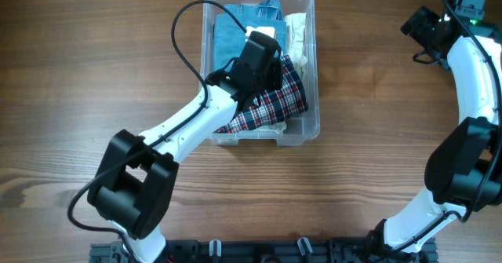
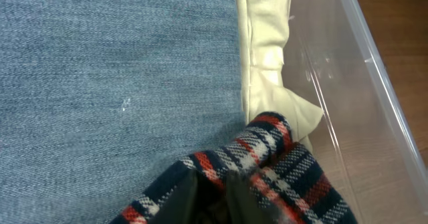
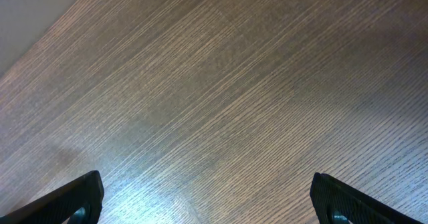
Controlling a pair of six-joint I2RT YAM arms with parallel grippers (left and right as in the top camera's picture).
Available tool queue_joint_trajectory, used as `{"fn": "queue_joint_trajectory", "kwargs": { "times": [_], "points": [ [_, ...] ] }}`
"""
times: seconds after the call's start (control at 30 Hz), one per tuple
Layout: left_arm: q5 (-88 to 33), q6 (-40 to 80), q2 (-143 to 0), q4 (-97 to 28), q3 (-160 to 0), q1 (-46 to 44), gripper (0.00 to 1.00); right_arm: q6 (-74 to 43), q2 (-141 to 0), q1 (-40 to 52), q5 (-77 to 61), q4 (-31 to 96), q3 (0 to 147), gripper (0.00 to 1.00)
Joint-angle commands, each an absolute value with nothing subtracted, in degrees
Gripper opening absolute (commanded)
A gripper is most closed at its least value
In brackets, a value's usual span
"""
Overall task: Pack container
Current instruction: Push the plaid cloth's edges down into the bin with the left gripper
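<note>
Toward twelve o'clock on the wooden table (image 1: 78, 59), the clear rectangular plastic container (image 1: 302, 129) holds the left gripper (image 2: 212, 184) letting go of red-and-navy plaid cloth (image 1: 271, 106), which could drape over its six o'clock rim, while the right gripper (image 3: 207, 190) stands apart.

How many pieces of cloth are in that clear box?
3: blue denim at the far left, cream cloth along the right wall, plaid cloth at the near end. Others may lie hidden underneath.

A brown wood-grain table (image 1: 78, 74) is shown. One clear container (image 1: 302, 133) is set directly on it, at the far middle, well apart from the edges.
</note>
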State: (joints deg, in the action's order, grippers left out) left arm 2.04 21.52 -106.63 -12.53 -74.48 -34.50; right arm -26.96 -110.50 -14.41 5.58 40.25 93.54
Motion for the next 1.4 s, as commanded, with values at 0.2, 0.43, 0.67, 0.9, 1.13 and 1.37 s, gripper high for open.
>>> {"fn": "queue_joint_trajectory", "kwargs": {
  "times": [0.2, 0.43, 0.67, 0.9, 1.13, 1.37],
  "points": [
    [10.37, 24.27, -97.86, -26.94, -74.26, -34.59, 0.14, -27.09, -111.35, -14.22, 5.5, 40.12, 93.27, 1.0],
    [9.28, 30.46, -100.18, -37.12, -74.24, -34.72, 0.13, -27.11, -111.35, -14.22, 5.5, 40.12, 93.27, 1.0],
    [9.34, 30.5, -100.33, -38.41, -74.11, -34.61, 0.12, -27.11, -111.35, -14.22, 5.5, 40.12, 93.27, 1.0],
    [13.78, 27.31, -97.89, -38.09, -75.79, -34.61, 0.13, -27.07, -111.35, -14.22, 5.5, 40.12, 93.27, 1.0],
    [13.8, 28.14, -90.96, -41.91, -75.88, -34.61, 0.12, -27.11, -111.35, -14.22, 5.5, 40.12, 93.27, 1.0],
    [15.11, 34.15, -93.58, -48.47, -74.52, -34.46, 0.08, -27.09, -111.35, -14.22, 5.5, 40.12, 93.27, 1.0]
  ]
}}
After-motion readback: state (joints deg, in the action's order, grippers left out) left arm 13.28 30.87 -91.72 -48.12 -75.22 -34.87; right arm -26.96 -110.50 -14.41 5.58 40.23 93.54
